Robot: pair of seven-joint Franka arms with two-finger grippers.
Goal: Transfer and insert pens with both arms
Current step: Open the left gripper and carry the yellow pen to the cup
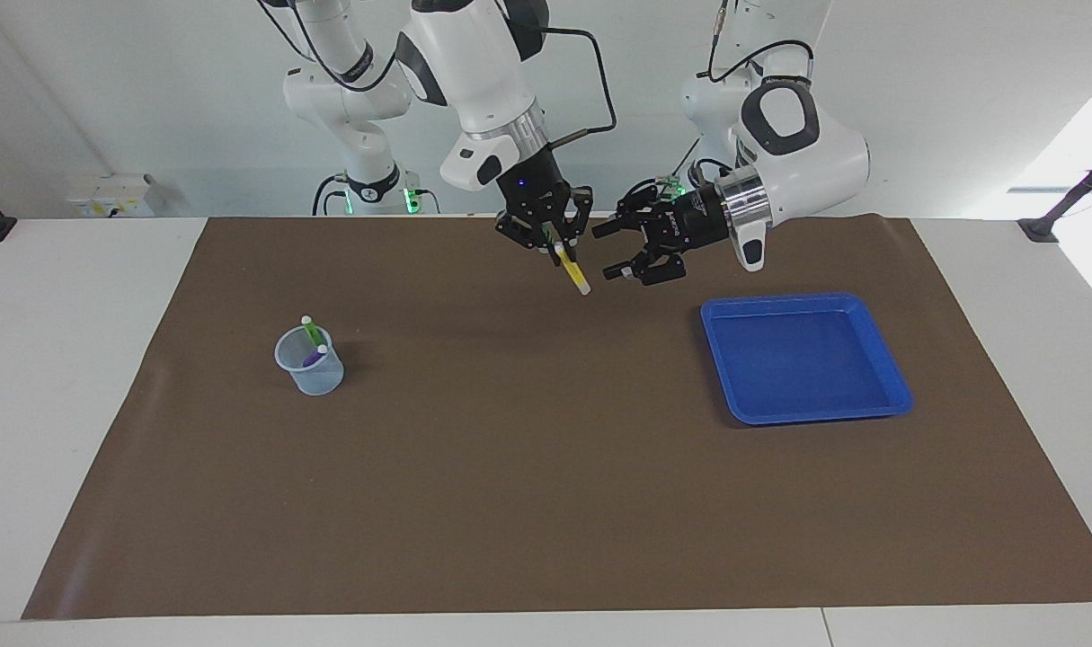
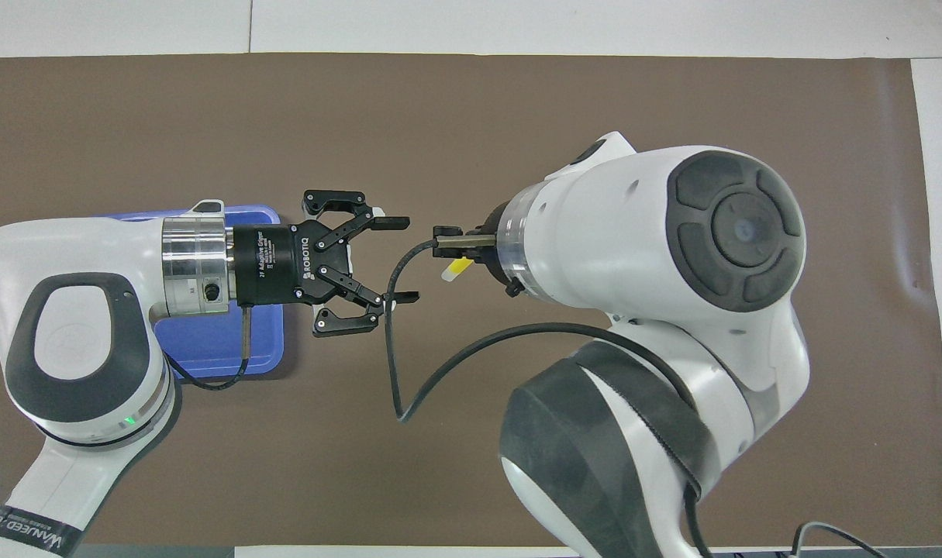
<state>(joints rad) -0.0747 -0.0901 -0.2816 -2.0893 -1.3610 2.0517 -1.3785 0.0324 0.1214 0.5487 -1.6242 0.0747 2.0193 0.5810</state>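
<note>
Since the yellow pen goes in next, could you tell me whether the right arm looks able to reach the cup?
Probably yes: the right gripper holds the yellow pen above the mat, and nothing stands between it and the cup. The left gripper is open, over the tray's side.

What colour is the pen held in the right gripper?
Yellow with a pale whitish cap end: the pen in the right gripper shows best in the facing view.

Brown table mat (image 1: pixel 546 467): matt, smooth, looks like thin vinyl or paper, w/ faint creases nr edges. Blue square tray (image 1: pixel 901 395): glossy plastic. Clear round cup (image 1: pixel 316 377): translucent plastic. White arm shells (image 2: pixel 657 232): glossy plastic, w/ brushed-metal wrist rings (image 2: pixel 188 260). Yellow pen (image 1: pixel 571 267): smooth plastic. White tabletop (image 1: pixel 78 359): smooth, semi-matt.
</note>
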